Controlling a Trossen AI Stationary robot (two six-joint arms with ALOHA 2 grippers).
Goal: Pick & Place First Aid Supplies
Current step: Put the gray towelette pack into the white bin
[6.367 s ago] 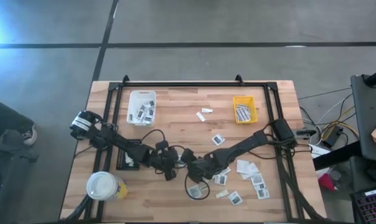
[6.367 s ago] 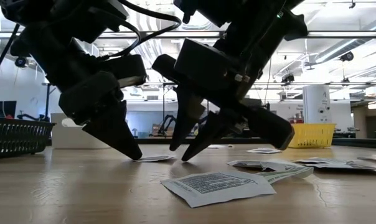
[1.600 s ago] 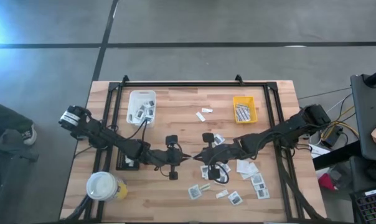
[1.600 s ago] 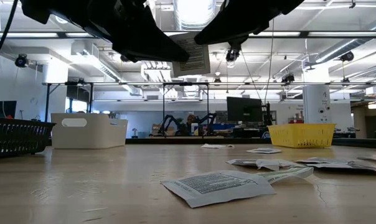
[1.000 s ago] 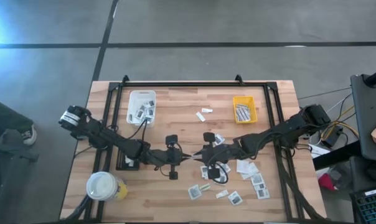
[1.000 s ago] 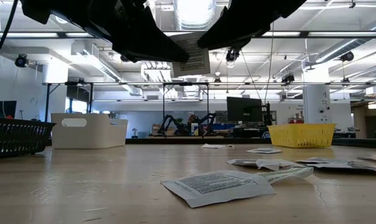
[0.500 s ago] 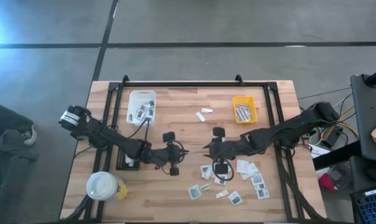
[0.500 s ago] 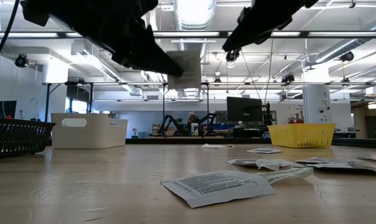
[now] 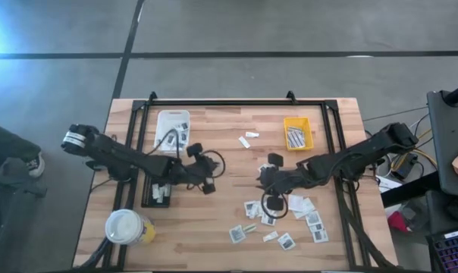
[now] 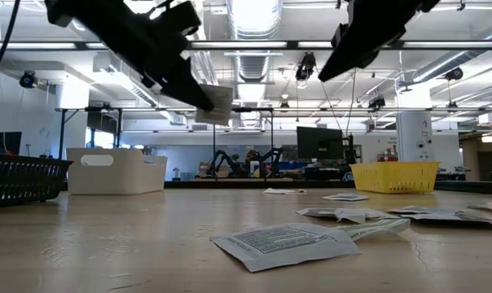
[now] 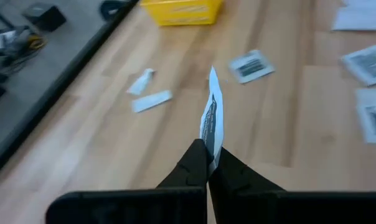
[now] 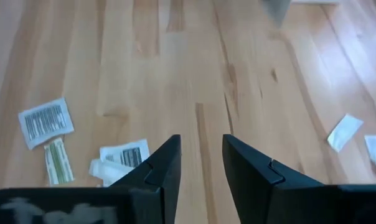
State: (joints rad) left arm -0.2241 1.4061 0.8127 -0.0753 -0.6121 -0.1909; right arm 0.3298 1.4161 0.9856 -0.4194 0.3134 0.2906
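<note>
Left gripper (image 11: 206,163) jaws pinched tight on one packet (image 11: 211,118) by its edge, held up above the surface. It's paper-light, floppy, prob. slippery, so grip an edge. Right gripper (image 12: 200,163) jaws apart, empty, above loose packets (image 9: 268,219) on the surface.

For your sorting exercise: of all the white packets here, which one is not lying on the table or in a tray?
The packet pinched edge-on in the left pincer, held in the air above the table; the others lie flat.

The left hand (image 9: 211,170), pinching a packet (image 11: 211,118), has drawn away from the released right hand (image 9: 264,177).
</note>
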